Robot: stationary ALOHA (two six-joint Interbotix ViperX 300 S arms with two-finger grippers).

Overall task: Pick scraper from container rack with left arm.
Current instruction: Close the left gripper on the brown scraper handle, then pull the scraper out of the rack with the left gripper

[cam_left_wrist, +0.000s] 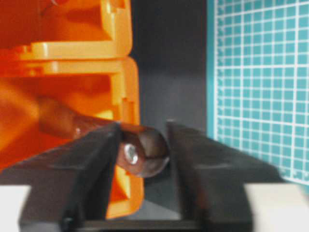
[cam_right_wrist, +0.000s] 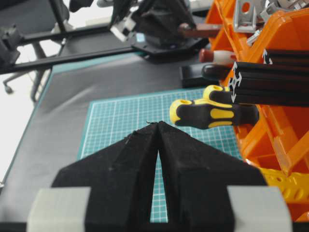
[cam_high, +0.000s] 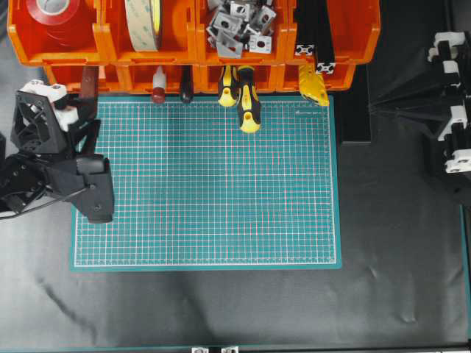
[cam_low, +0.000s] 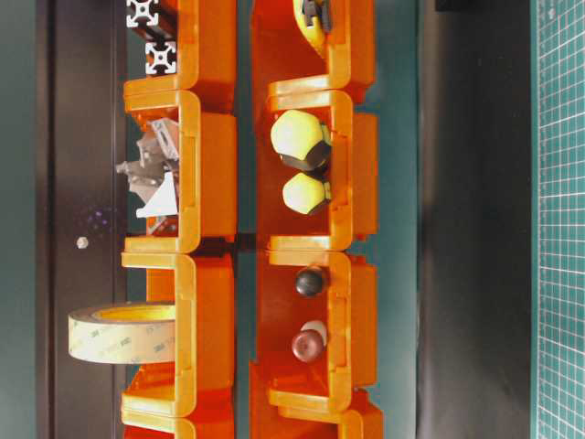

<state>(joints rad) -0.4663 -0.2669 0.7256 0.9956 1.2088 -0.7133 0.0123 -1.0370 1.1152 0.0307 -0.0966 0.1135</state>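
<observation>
The left gripper [cam_left_wrist: 142, 145] has its two black fingers [cam_left_wrist: 87, 159] on either side of the scraper [cam_left_wrist: 145, 150] handle's rounded end, pinching it; the handle runs back into the lower orange bin of the container rack [cam_left_wrist: 120, 87]; green mat [cam_left_wrist: 260, 82] lies beside
</observation>
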